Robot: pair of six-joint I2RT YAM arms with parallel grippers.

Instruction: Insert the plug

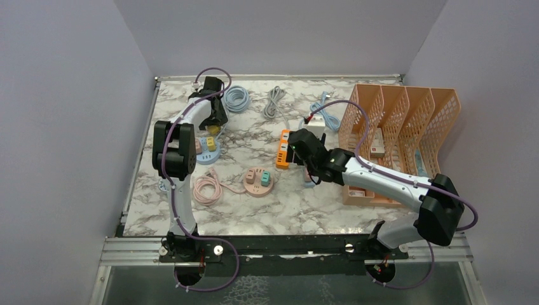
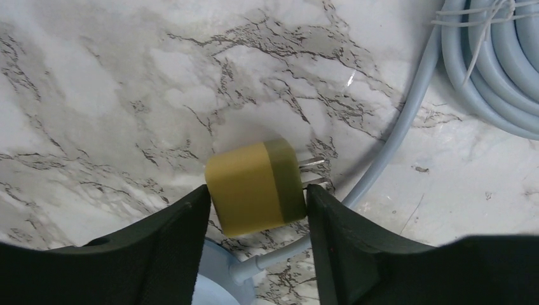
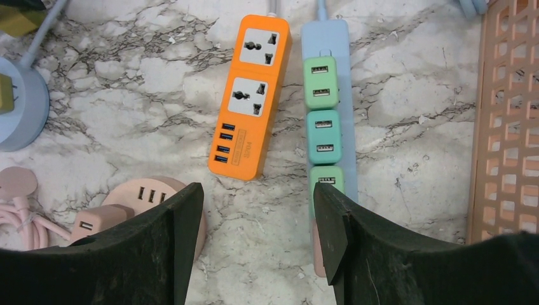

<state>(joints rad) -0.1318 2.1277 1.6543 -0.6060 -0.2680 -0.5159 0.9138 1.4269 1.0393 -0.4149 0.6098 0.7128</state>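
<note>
The left gripper was closed on the yellow plug, one finger on each of its sides, with the prongs sticking out to the right in the wrist view. Bare marble table filled the view above and left of the plug. On the prong side there was less room: a light-blue cable ran close past the prong tips, and its coil filled the upper right corner. The rim of the round blue socket hub showed just below the fingers.

From above, this arm worked at the table's far left, near the back and side walls.

The right gripper was wide open and held nothing. It hung over the mid-table, above the near ends of the orange power strip and the pale blue strip – the two lay side by side, a narrow gap between them. The pink round hub sat partly under its left finger, and the peach file rack closed off the right side.
</note>
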